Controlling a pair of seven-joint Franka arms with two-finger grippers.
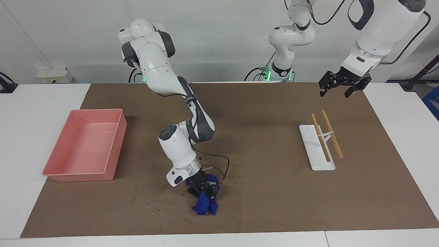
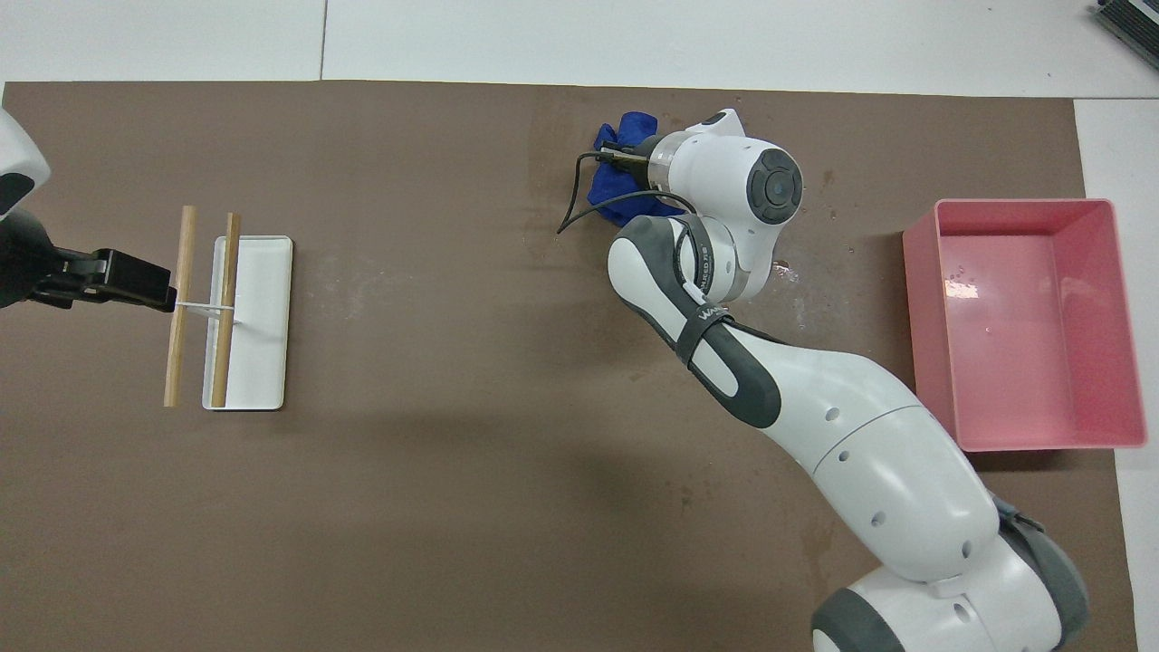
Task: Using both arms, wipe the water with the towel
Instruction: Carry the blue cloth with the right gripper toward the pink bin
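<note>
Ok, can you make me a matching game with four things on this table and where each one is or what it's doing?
Things:
1. towel
2. pink tray
3. white rack
4. left gripper

Places or states:
A. open, up in the air, holding nothing
B. holds two wooden rods, at the left arm's end of the table
C. pinched in the right gripper, low on the brown mat
D. at the right arm's end of the table

Pairs: 1-C, 2-D, 3-B, 4-A

Even, bright overhead lighting; soft arm shadows fall on the brown mat (image 1: 274,192). Mild glare inside the pink tray (image 2: 960,288). Focus sharp throughout.
</note>
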